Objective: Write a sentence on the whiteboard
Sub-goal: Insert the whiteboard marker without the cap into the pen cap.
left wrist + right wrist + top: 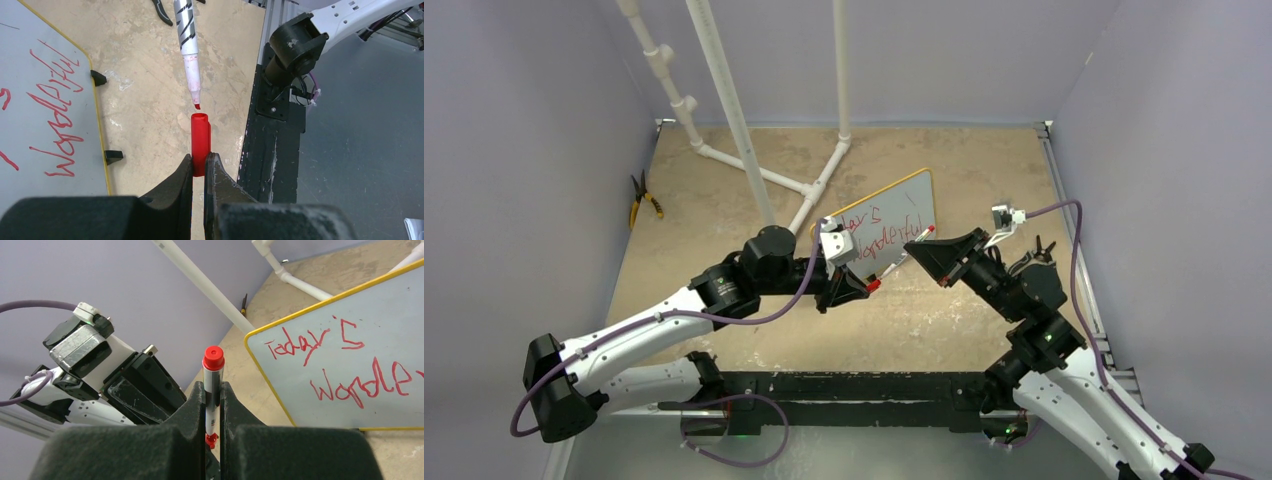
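The whiteboard (902, 200), yellow-framed, stands tilted at mid-table. On it is the sentence (886, 226) in red, two lines reading about "today's wonderful" (345, 365). My left gripper (200, 160) is shut on a red marker cap (200, 140), open end pointing away from the jaws. My right gripper (212, 390) is shut on the marker (212, 385), whose red back end sticks out past the fingertips. In the left wrist view the marker's red tip (197, 106) hangs just short of the cap's mouth, roughly in line with it. Both grippers (856, 285) (919, 243) meet in front of the board's lower edge.
Yellow-handled pliers (642, 200) lie at the table's left edge. A white PVC pipe frame (754, 160) stands behind the board. Purple-grey walls close in three sides. The black base rail (844, 390) runs along the near edge. The board's black feet (113, 156) rest on the tabletop.
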`<state>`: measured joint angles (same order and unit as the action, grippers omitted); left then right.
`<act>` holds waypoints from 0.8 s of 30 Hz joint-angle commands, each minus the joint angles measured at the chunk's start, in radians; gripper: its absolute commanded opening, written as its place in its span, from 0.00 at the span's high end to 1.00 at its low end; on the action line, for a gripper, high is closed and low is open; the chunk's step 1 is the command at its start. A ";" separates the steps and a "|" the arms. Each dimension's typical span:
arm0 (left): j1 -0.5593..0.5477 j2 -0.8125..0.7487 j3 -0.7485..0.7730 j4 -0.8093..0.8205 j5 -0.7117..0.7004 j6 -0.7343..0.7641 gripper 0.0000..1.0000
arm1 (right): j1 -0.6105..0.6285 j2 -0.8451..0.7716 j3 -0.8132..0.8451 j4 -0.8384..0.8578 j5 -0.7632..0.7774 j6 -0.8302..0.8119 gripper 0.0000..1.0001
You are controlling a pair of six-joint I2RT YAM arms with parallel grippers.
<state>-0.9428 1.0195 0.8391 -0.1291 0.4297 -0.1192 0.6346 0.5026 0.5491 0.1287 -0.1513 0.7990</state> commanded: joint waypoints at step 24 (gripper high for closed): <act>0.001 -0.007 0.001 0.060 -0.016 0.010 1.00 | 0.001 0.032 0.013 0.050 -0.057 -0.014 1.00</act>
<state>-0.9428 1.0191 0.8391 -0.1200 0.4225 -0.1192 0.6346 0.5270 0.5491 0.1299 -0.1768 0.7967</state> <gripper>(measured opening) 0.055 0.046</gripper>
